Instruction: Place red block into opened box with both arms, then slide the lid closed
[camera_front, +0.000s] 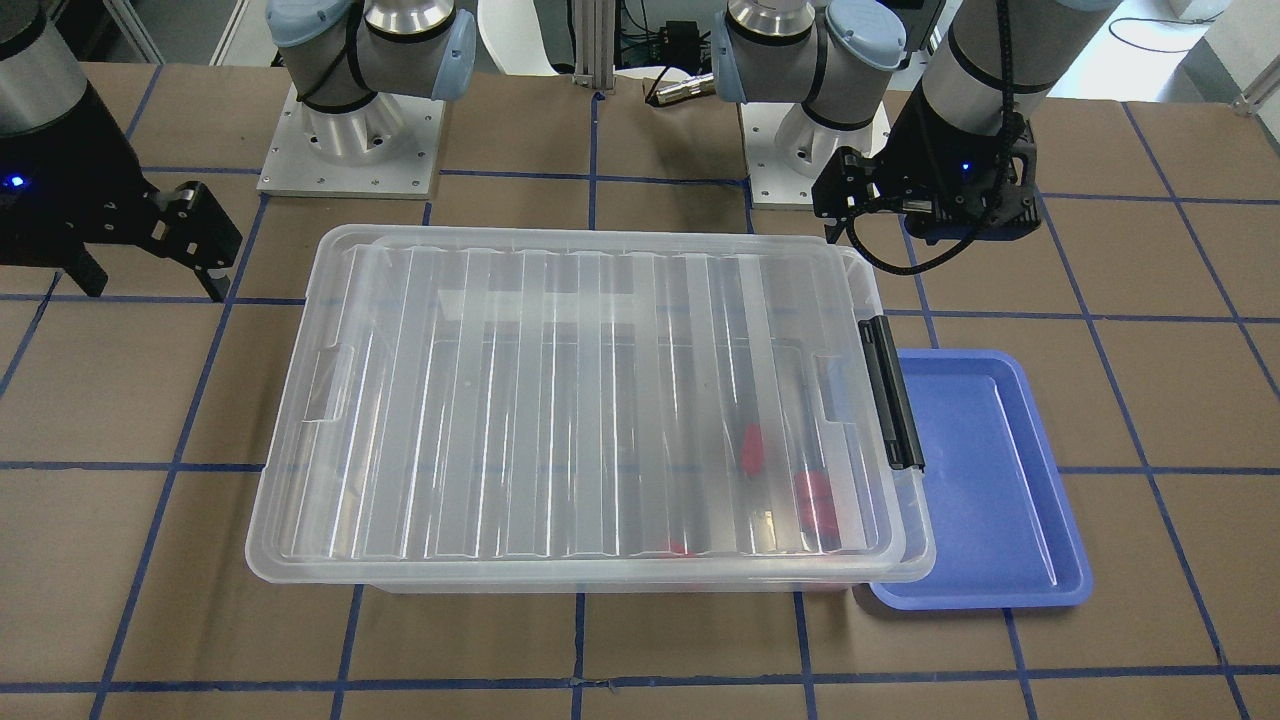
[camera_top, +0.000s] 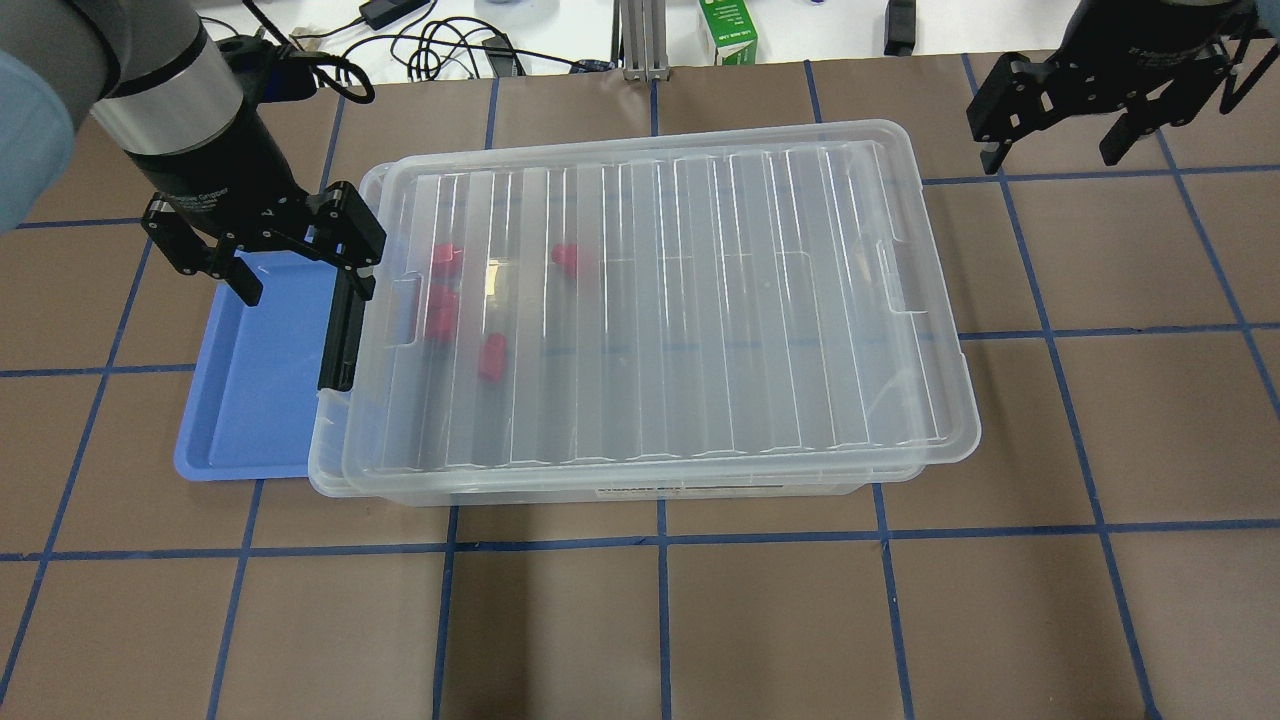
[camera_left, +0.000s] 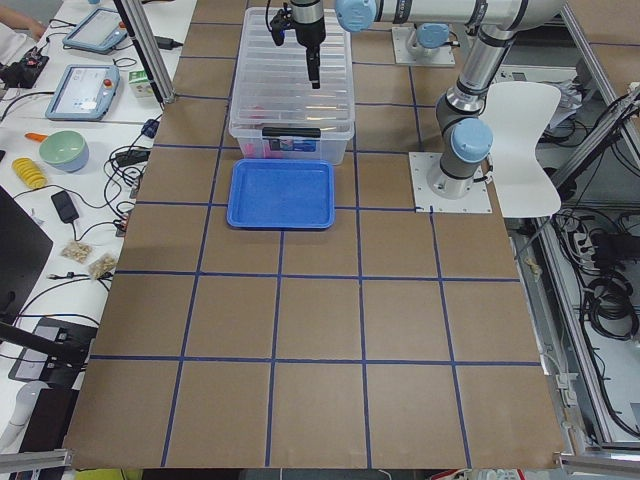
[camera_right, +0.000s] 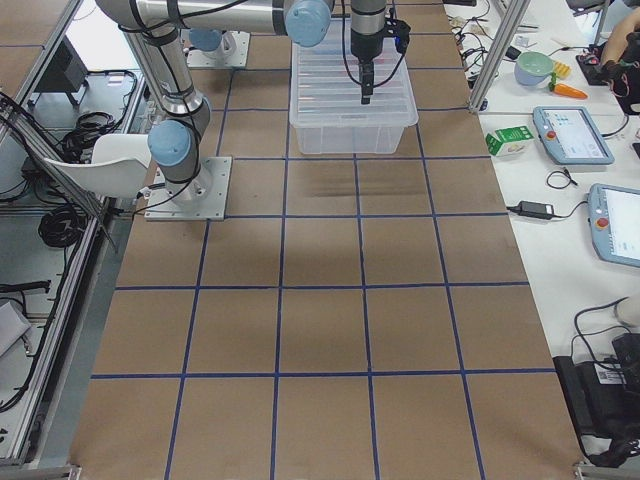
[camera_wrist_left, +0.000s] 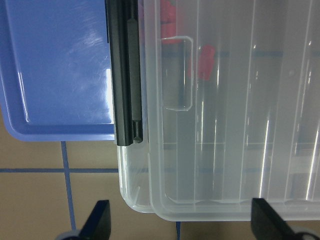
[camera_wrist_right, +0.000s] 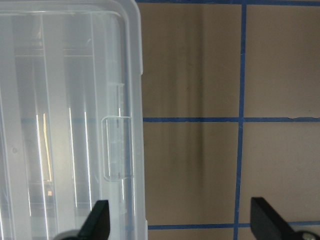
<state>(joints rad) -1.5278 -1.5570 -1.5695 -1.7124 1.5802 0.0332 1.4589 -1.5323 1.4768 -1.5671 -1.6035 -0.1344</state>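
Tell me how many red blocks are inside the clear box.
4 red blocks under the lid, at the box handle end: far corner, further inward, middle, towards the near wall. Others may be hidden.

You see the left gripper (camera_front: 925, 210) with its jaws spread wide, just past the far corner of the box (camera_front: 926, 540), at the end with the black bar handle (camera_front: 893, 392). The right gripper (camera_front: 150, 272), also spread, hangs off the box's other end, apart from it. Between the two grippers the lid (camera_front: 560, 400) lies flat on the box, leaving a narrow strip of rim bare on the left gripper's side. Through the lid you can make out blurred red blocks (camera_front: 752, 448), nearer the left gripper. A blue tray (camera_front: 990, 480) lies beside the handle.
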